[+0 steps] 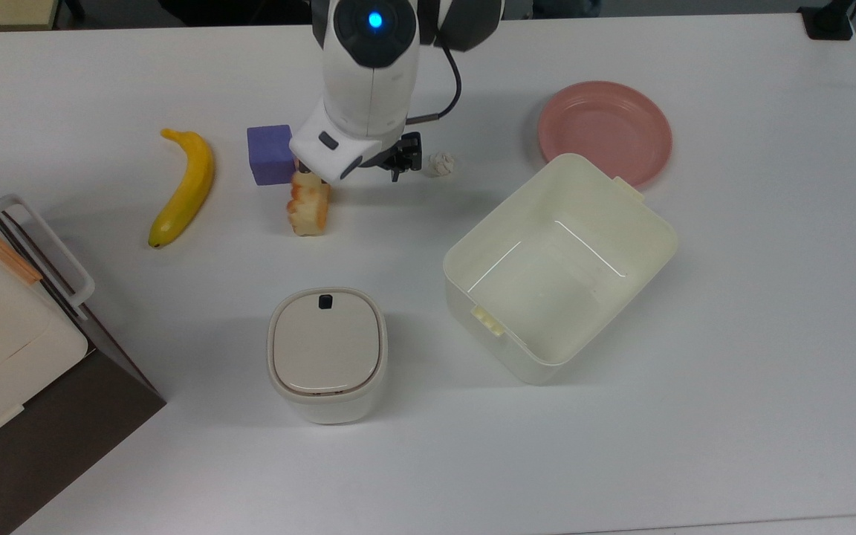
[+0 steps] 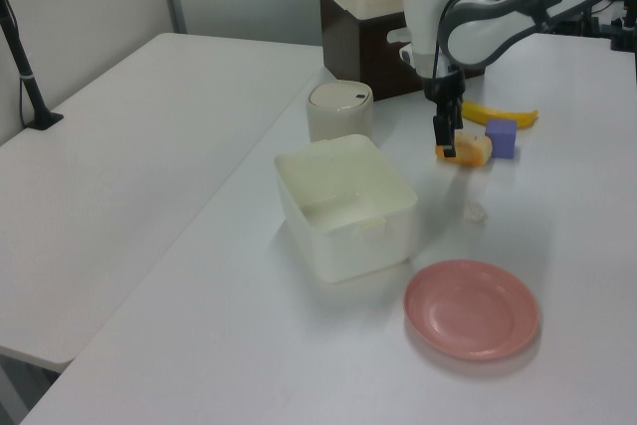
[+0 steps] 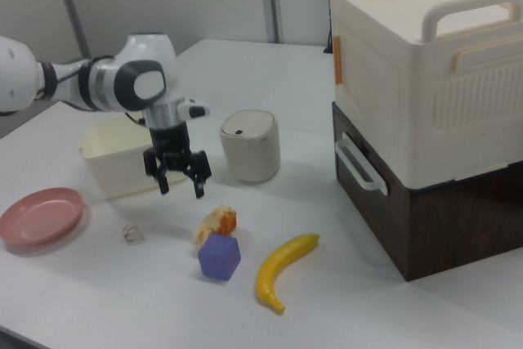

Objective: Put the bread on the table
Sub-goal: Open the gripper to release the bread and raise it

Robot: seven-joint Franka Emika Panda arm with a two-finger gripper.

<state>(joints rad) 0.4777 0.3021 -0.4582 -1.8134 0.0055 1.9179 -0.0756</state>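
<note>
Top view: the arm hides one end of the bread (image 1: 307, 209) on the table (image 1: 733, 334); the tool (image 3: 179, 179) hangs spread, empty.

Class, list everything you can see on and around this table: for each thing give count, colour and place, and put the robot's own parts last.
bread: one, cream with orange-brown top, on the table beside the cube
table: one, white, under everything
cube: one, purple, between banana and bread
banana: one, yellow, top view's left
paper ball: one, whitish, between cube and plate
plate: one, pink, behind the open box
open box: one, cream, centre right
lidded bin: one, cream, near edge
cabinet: one, cream over dark brown, top view's left edge
claw: one, black, open above the bread
</note>
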